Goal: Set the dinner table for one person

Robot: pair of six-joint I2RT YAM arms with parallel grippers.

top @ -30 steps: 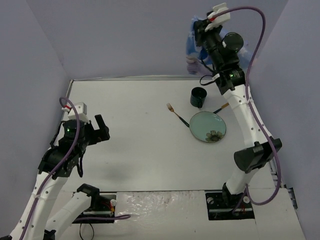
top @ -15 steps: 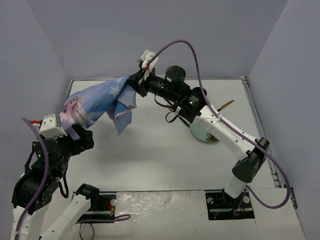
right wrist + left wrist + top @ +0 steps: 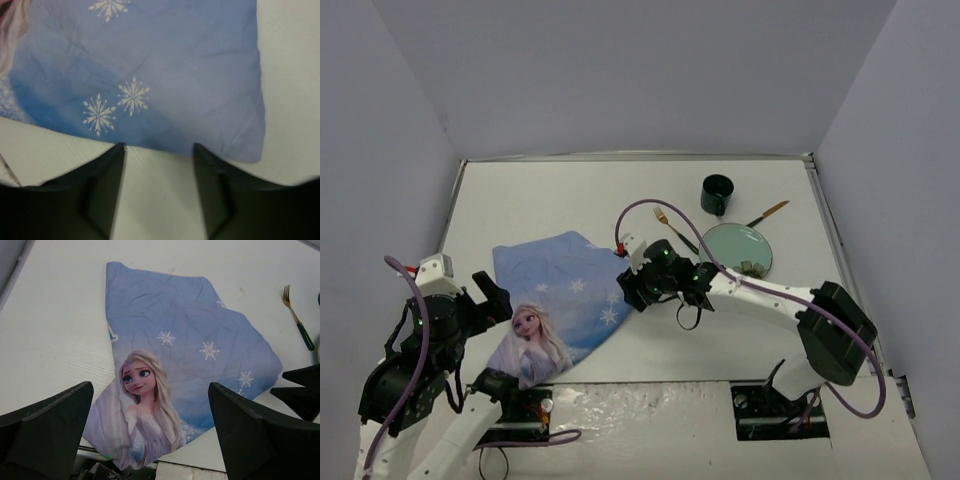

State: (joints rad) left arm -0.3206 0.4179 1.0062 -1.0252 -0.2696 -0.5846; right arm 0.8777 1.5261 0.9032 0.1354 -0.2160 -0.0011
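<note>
1. The blue snowflake-printed cloth placemat with a princess figure (image 3: 565,290), held up in the air half a second before, now lay flat on the near-left part of the large white dinner table (image 3: 550,190). The right arm had dropped low beside it.
2. The left gripper (image 3: 492,296) hovered over the mat's left side with its jaws spread wide and empty. A careless descent there could have rucked the fabric.
3. The mat sat skewed, and its near corner seemed to overhang the table's near edge. If left so, it might have slid off or been dragged off.
4. The right gripper (image 3: 159,148) stood with its jaws apart at the mat's right edge, gripping nothing. A low withdrawal risked snagging that edge and pulling it crooked.
5. The gold fork with a green handle (image 3: 675,230), the dark green cup (image 3: 717,194) and the pale green round plate (image 3: 735,250) lay to the right, off the mat. The right arm's forearm and cable ran close by them, so a sweep could have knocked the fork or the plate.
</note>
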